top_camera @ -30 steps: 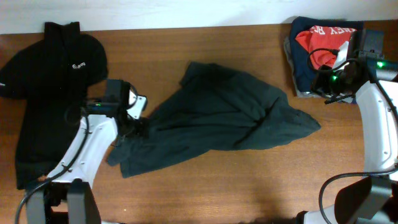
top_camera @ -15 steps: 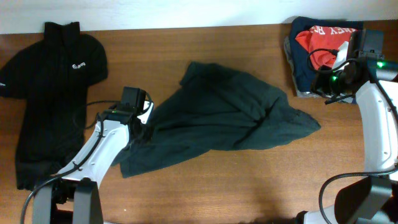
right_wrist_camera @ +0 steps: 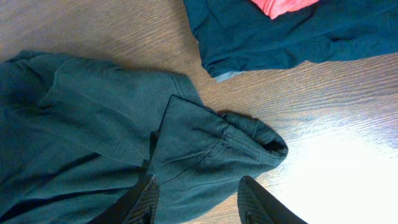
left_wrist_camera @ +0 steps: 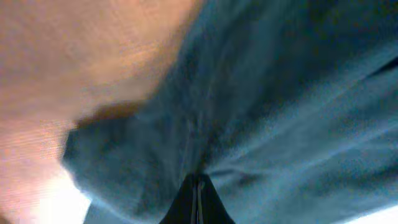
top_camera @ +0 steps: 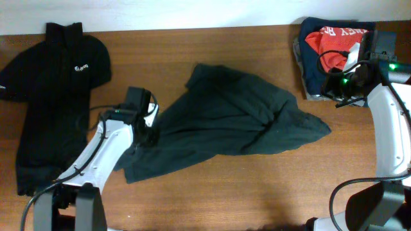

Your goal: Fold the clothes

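The crumpled shirt (top_camera: 237,119) lies mid-frame. The left gripper (left_wrist_camera: 196,193) is pinched closed on its left edge. The right gripper (right_wrist_camera: 198,185) is half-open and empty.

Overhead view: even, moderately bright light on the tabletop (top_camera: 212,192), with soft, short shadows and a washed-out pale strip along the top edge; the black polo (top_camera: 51,96) loses its folds to darkness. Left wrist view: heavily blurred, the T-shirt (left_wrist_camera: 280,93) a soft teal smear, white glare at lower left. Right wrist view: sharp wood grain, strong glare at lower right, the right pincer (right_wrist_camera: 199,186) slightly soft at the frame's edge.
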Tool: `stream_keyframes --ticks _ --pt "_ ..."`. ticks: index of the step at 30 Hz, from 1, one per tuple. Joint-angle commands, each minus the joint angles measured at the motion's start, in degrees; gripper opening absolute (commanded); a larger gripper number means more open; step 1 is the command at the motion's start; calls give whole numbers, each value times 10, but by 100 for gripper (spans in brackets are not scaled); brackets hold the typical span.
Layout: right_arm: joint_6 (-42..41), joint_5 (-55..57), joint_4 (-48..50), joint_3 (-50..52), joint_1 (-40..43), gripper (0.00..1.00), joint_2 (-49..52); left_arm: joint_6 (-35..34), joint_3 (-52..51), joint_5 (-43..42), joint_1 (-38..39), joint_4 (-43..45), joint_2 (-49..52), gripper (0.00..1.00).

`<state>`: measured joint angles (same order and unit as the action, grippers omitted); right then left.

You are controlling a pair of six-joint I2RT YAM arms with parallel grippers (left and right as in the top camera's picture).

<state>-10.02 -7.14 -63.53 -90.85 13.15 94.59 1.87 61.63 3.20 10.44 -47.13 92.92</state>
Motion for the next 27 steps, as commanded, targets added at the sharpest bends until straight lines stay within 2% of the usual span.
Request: stream_keyframes --ticks 1,4,8,18,22,27 --pt "8 -3 -1 -1 0 46 -3 -3 161 12 -1 -53 -4 1" --pt "8 -3 2 -1 0 46 -3 -3 336 87 -1 -130 -4 1" --pt "8 -3 3 -1 0 46 -3 12 438 91 -1 -159 -4 1" --pt "10 -11 3 -1 0 45 -3 25 450 91 -1 -180 -4 1" --pt "72 -97 -3 -1 0 45 -2 25 451 92 -1 -170 -4 1" --pt "82 -107 -28 20 -35 45 21 25 451 136 -1 -168 -3 1"
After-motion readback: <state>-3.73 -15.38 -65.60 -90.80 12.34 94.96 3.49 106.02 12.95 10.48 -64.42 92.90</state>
